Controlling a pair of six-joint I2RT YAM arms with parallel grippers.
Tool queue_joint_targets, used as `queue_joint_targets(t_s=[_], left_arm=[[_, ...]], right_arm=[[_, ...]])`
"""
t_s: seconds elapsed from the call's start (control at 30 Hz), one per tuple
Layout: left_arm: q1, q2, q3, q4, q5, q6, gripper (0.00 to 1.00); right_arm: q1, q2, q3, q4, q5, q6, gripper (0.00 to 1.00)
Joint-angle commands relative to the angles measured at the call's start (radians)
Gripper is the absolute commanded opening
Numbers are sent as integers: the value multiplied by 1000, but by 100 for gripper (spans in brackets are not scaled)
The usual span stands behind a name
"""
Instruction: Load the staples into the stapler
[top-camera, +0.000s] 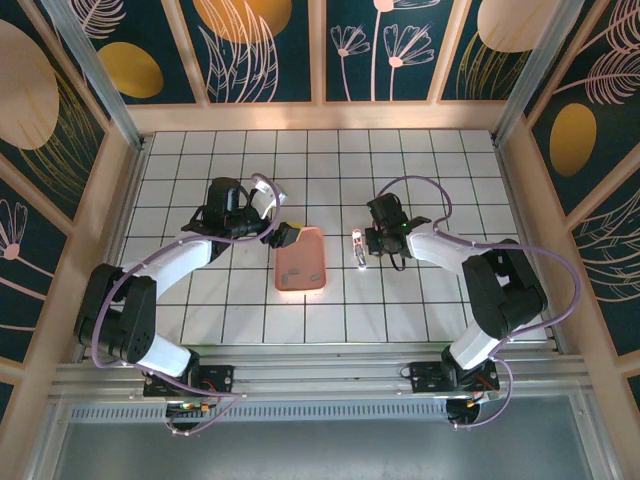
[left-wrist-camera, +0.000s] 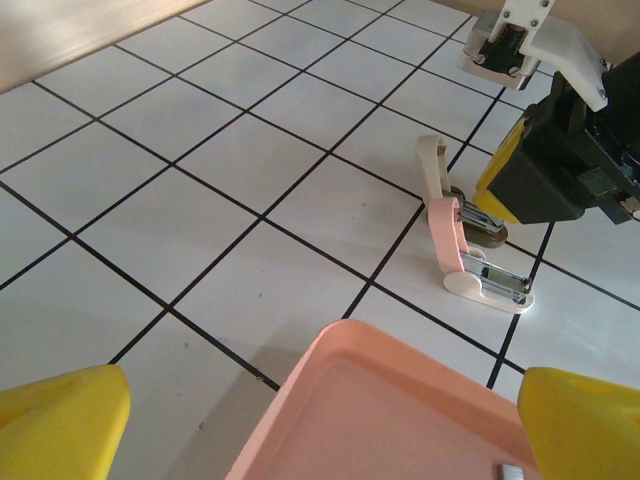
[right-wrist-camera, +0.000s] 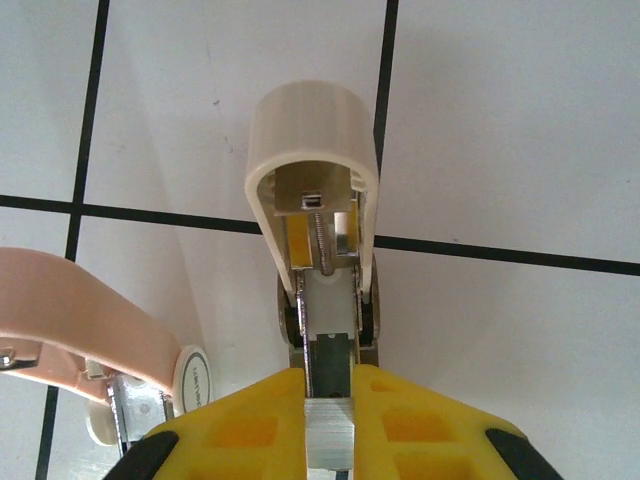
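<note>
Right wrist view: right gripper (right-wrist-camera: 330, 392) is pressed together on a short silvery strip of staples (right-wrist-camera: 330, 446), held end-on at the mouth of the channel (right-wrist-camera: 330, 357). Past the fingertips the stapler (right-wrist-camera: 318, 300) is hinged open. Going away from the camera there's the dark channel slot, the spring rod (right-wrist-camera: 322, 245), and the cream cover (right-wrist-camera: 312, 130) flipped back at the far end. A second, pink stapler (right-wrist-camera: 80, 315) sits off to the left.

My read of the step: seat the strip in the channel.
- Keep the strip centred on the slot and parallel to the rails.
- Get it down between the walls before releasing.
- Go light on side load. The stapler looks small and unanchored, so it'll likely skid or tip if a finger clips a wall.
- Can't tell which way the staple legs face, so check that.

Left wrist view: left gripper (left-wrist-camera: 320, 425) is spread wide with nothing in it, at the near end of the pink tray (left-wrist-camera: 300, 400). A small grey piece (left-wrist-camera: 510, 470) lies in the tray. Beyond that, the stapler stands on the tiled table (left-wrist-camera: 200, 200), cover up, next to the pink one, which has a white base with metal inside.

Top view: the stapler sits just right of the tray without touching it, between the two grippers.
</note>
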Motion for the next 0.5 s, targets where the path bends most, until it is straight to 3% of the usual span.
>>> queue_joint_targets(t_s=[0.0, 0.47], left_arm=[[-6, -2, 12, 22, 18, 21, 99], [-5, -3, 13, 21, 16, 23, 99]], right_arm=[[9, 25, -10, 16, -3, -18, 15], [11, 27, -10, 0, 29, -19, 14]])
